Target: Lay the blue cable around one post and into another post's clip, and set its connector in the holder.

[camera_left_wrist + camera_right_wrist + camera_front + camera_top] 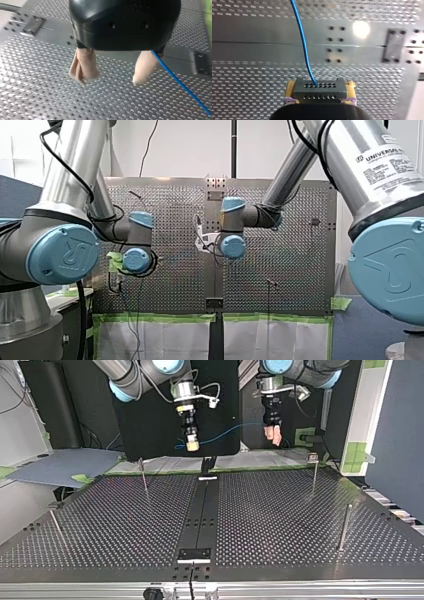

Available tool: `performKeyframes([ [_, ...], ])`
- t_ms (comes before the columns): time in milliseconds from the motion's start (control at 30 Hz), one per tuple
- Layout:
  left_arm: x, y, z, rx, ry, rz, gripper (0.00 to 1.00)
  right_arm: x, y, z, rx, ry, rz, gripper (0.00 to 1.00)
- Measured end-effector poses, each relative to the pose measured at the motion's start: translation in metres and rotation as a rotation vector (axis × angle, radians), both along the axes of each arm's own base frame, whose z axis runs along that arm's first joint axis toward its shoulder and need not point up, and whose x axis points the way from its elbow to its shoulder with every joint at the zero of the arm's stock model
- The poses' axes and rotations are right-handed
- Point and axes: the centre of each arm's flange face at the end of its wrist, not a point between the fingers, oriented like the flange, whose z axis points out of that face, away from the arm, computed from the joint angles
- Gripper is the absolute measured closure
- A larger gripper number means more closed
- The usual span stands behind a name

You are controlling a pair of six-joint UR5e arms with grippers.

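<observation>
1. Connector [319, 96]: clamped between the yellow-padded fingers of the right gripper [320, 90]. It is held in the air over the strip [200, 515] that runs down the middle of the tabletop [280, 525].
2. Cable [303, 42]: blue. It leaves the connector's hole grid and crosses above the strip towards the left gripper [110, 78]. It is round no post and in no clip.
3. Left gripper: beige fingers [85, 65] apart, gripping nothing. The cable passes beside one finger, outside the gap as far as the wrist view shows. In the top view the gripper hangs to the strip's right.
4. Posts [314, 472]: four thin ones, two on each side of the strip, all bare but the far one on the right, which has a clip-like block on top.
5. Block [195, 554]: at the strip's near end in the top view. It is possibly the holder, but I cannot confirm this.
6. Risks, as judgements:
   - The cable lies outside the open fingers, so they may close on air and leave the run unguided.
   - A loose run over the strip may swing wide of its post or snag on another.
   - A pull on the cable could twist the connector in the pads, so it would meet the holder askew.
7. Writing: "UNIVERSAL ROBOTS" on the label [387, 157] of the right arm; the finer lines below it are unreadable. There is a "UR" mark on the blue joint cap [65, 252] left of the strip in the front view.
</observation>
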Motion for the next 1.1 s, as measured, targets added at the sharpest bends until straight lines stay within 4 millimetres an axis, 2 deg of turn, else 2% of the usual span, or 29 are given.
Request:
performKeyframes([
  [267, 0.027, -0.004, 0.044, -0.056, -0.072, 0.008, 0.00, 0.007, -0.009, 0.065, -0.052, -0.044, -0.026, 1.00],
  [500, 0.047, 0.002, 0.085, -0.092, -0.134, 0.054, 0.00, 0.011, -0.012, 0.128, -0.094, -0.096, -0.022, 1.00],
  [833, 0.061, 0.013, 0.145, -0.132, -0.211, 0.132, 0.00, 0.007, -0.015, 0.202, -0.128, -0.185, 0.027, 1.00],
  [933, 0.063, 0.013, 0.164, -0.141, -0.234, 0.139, 0.00, 0.006, -0.012, 0.218, -0.135, -0.195, 0.052, 1.00],
  [1100, 0.058, 0.018, 0.185, -0.162, -0.252, 0.166, 0.00, 0.008, -0.010, 0.228, -0.127, -0.178, 0.093, 1.00],
])
